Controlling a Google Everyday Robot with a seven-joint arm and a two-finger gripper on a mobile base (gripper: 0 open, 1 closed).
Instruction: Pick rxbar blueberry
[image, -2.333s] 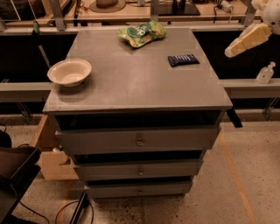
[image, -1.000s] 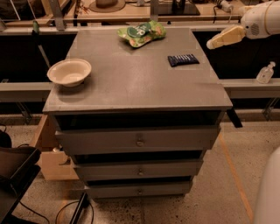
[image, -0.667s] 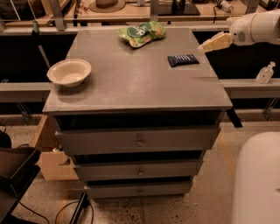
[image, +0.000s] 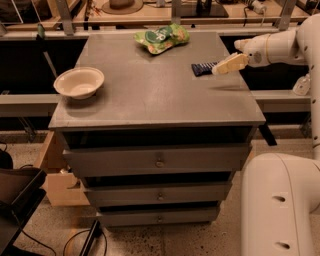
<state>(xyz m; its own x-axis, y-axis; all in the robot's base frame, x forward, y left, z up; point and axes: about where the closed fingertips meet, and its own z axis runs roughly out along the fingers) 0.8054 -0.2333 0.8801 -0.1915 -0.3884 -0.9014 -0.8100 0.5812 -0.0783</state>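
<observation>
The rxbar blueberry (image: 202, 68) is a small flat dark navy bar lying near the right edge of the grey cabinet top (image: 150, 95). My gripper (image: 226, 65) comes in from the right on the white arm (image: 280, 47) and hovers just above the bar's right end, covering part of it. Its cream fingers point left and slightly down.
A puffy green snack bag (image: 161, 38) lies at the back of the top. A white bowl (image: 79, 82) sits at the left edge. Drawers (image: 159, 162) run below the top. The robot's white body (image: 280, 205) fills the lower right. A cardboard box (image: 60, 185) stands on the floor at left.
The gripper has moved left and down from beyond the cabinet's right edge to just over the bar's right end. The robot's body has come into view at lower right.
</observation>
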